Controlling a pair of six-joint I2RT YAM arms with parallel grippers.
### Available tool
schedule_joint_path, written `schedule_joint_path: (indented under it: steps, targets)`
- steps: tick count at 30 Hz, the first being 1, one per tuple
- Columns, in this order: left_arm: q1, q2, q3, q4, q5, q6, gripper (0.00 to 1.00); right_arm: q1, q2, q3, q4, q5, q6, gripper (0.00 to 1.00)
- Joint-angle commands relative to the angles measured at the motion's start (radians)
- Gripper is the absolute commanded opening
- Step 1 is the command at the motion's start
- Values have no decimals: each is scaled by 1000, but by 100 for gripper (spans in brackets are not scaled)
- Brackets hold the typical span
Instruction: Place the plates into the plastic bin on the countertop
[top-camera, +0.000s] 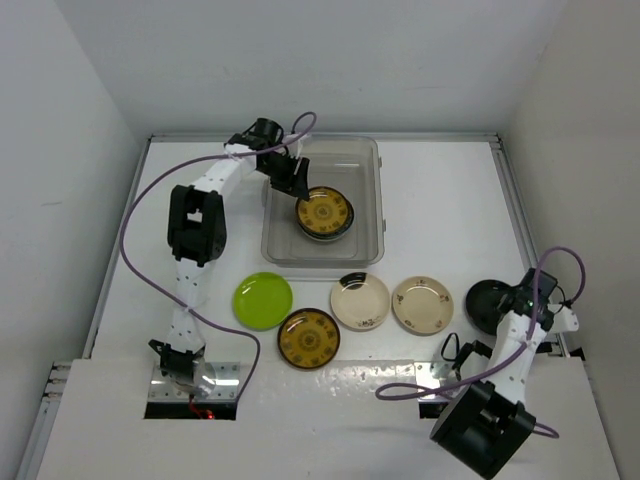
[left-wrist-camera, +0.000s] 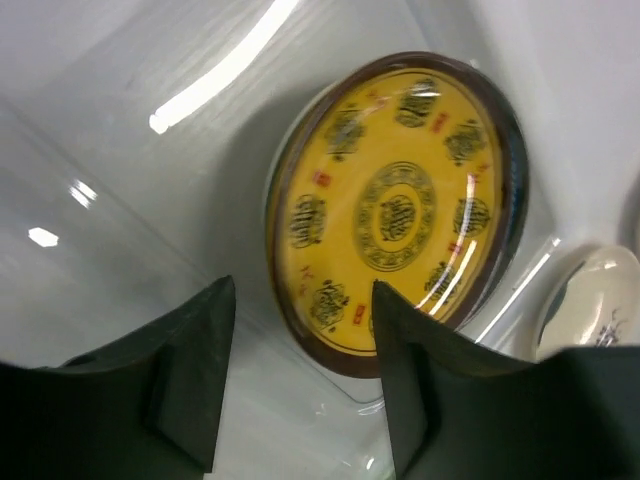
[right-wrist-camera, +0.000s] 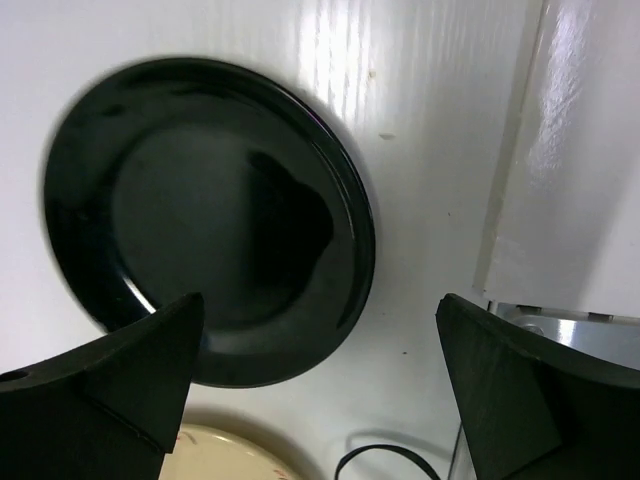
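While my left gripper (left-wrist-camera: 302, 290) hangs inside the plastic bin (top-camera: 372, 165) with its two pads parted and nothing between them, the amber plate (left-wrist-camera: 400, 210) lies flat in the bin just past the tips. One pad overlaps its near rim in the wrist view. I judge that one delivered.

My right gripper (right-wrist-camera: 320, 300) is spread wide and empty over the black plate (right-wrist-camera: 200, 200), which sits flat on the countertop (top-camera: 450, 200) toward the near right side. From that wrist the plate lies mostly toward one pad, its rim curving through the gap between the two, so a grip would have to come down onto that rim. A round dish gives me no long axis to line up with.

Farther out, a row sits in front of the bin: the lime green plate (top-camera: 263, 298), a second amber plate (top-camera: 308, 337), a cream plate (top-camera: 360, 300) and a second cream plate (top-camera: 422, 304). My right arm is much the nearer to the black one. The bin lies well apart from it, up and leftward across the counter.
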Motion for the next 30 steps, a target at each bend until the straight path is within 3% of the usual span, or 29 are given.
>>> schedule_joint_path:
  steps: [1, 4, 8, 14, 18, 19, 20, 21, 22, 26, 29, 30]
  targets:
    - [-5, -55, -9, -6, -92, 23, 60, -5, 45, -13, 71, -48, -14, 97]
    - [-5, -88, 0, -17, -140, 33, 77, -5, 76, -56, 148, -96, -31, 95]
    - [-5, -121, 55, -26, -153, 33, 82, -5, 92, -85, 157, -82, -8, 90]
    - [-5, -170, 99, -26, -110, 13, 83, -9, 91, -189, 384, -81, 0, 72]
    - [17, -214, 90, -55, -97, 28, 83, -11, 162, -203, 473, -111, 9, 46]
    - [18, -214, 90, -74, -97, 37, 83, -11, 182, -202, 489, -105, 9, 30]
    - [27, -230, 90, -74, -87, 49, 83, -12, 202, -199, 495, -101, -3, 21]
    - [42, -239, 78, -88, -87, 50, 83, -12, 220, -181, 510, -105, -29, 6]
    - [53, -256, 78, -98, -78, 50, 83, -11, 220, -180, 510, -105, -29, 0]
    - [102, -291, 69, -118, -77, 72, 83, 0, 245, -69, 515, -136, -104, 0]
    - [148, -303, 69, -138, -77, 97, 83, 80, 222, 63, 530, -125, -133, 0]
    - [172, -312, 69, -138, -90, 108, 83, 179, 219, 126, 530, -110, -138, 0]
